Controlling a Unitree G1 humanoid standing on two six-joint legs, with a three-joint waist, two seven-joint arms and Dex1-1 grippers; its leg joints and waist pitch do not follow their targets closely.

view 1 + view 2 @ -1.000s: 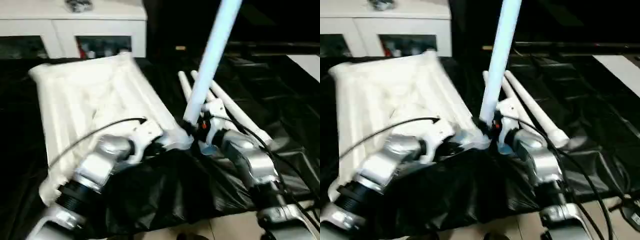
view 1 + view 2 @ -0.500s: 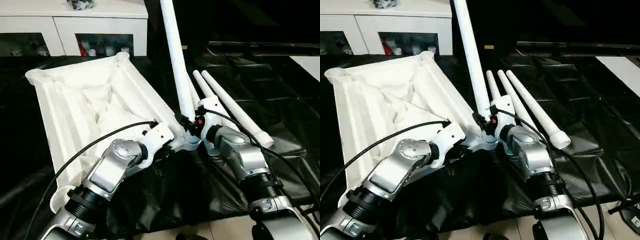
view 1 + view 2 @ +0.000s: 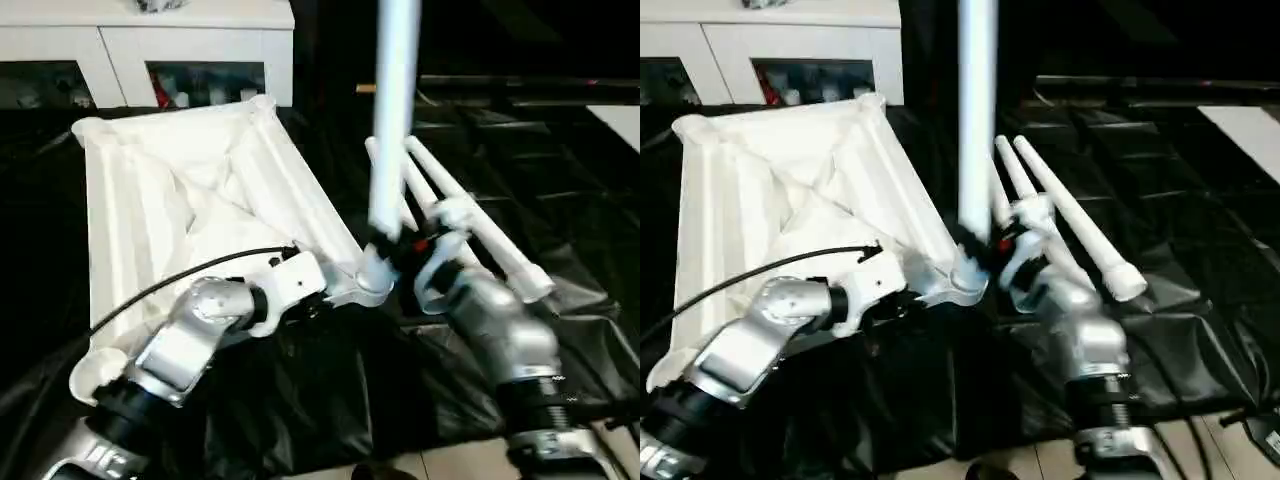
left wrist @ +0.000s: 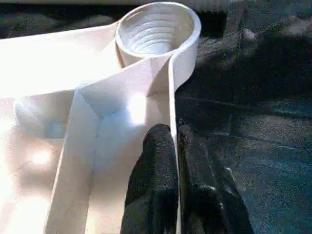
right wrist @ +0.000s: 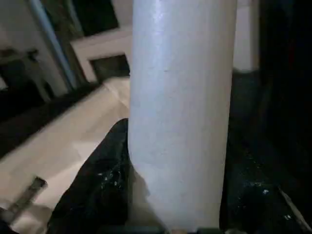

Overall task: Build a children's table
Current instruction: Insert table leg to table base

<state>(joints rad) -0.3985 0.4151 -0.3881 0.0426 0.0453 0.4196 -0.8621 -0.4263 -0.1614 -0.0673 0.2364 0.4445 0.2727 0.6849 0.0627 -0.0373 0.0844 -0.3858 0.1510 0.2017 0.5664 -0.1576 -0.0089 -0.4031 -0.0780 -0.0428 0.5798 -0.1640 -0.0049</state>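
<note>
The white table top (image 3: 190,200) lies upside down on black sheeting, ribbed underside up. My left gripper (image 4: 174,134) is shut on the thin rim wall just short of the near corner socket (image 4: 156,29), one black finger (image 4: 156,161) on each side. My right gripper (image 3: 400,250) is shut on a white tube leg (image 3: 392,120), with black fingers (image 5: 102,185) on both sides of it. The leg stands about upright, its lower end at that same corner socket (image 3: 372,285). Whether it sits inside the socket is hidden.
More white legs (image 3: 480,235) lie side by side on the black sheeting (image 3: 560,170) to the right of the table top. A white cabinet (image 3: 200,40) with glass doors stands behind the table top. Pale floor (image 3: 450,465) begins at the sheeting's near edge.
The held leg swung from leaning right, to leaning left, to about upright now. The head camera has shifted as well. Both grips have stayed the same.
</note>
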